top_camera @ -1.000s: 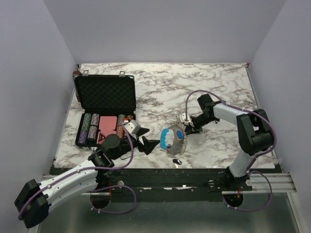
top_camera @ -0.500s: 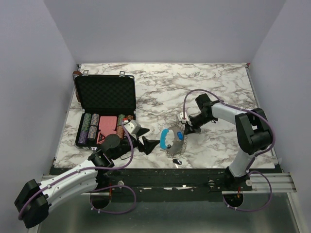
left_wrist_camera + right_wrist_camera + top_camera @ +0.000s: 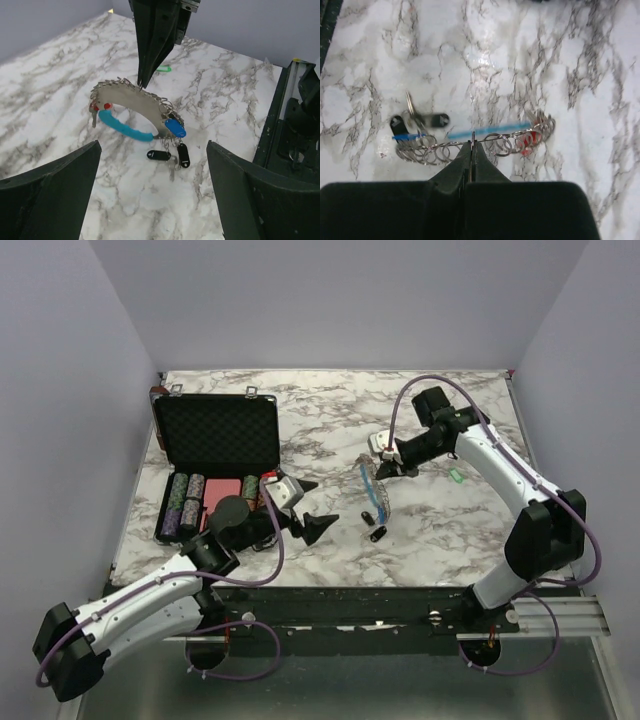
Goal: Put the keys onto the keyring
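My right gripper (image 3: 385, 469) (image 3: 472, 142) is shut on the thin grey wire of the keyring (image 3: 371, 488) (image 3: 131, 96) (image 3: 510, 134) and holds it off the marble, hanging down from the fingertips. The ring's bright blue segment (image 3: 123, 128) faces my left wrist camera. Several keys hang from small rings on it: red heads (image 3: 100, 106) (image 3: 532, 138), a blue tag (image 3: 175, 127) and two black tags (image 3: 159, 155) (image 3: 377, 534). A green key (image 3: 455, 477) (image 3: 163, 69) lies loose on the table behind. My left gripper (image 3: 320, 508) (image 3: 155, 200) is open, short of the ring, holding nothing.
The black foam-lined case (image 3: 215, 435) stands open at the left, with rows of poker chips (image 3: 188, 505) in its lower half, close behind my left arm. The table's front rail (image 3: 290, 125) runs along the right of the left wrist view.
My right gripper has shut on the keyring and lifted it back off the marble near the front edge. My left gripper has risen and turned towards it, still open.
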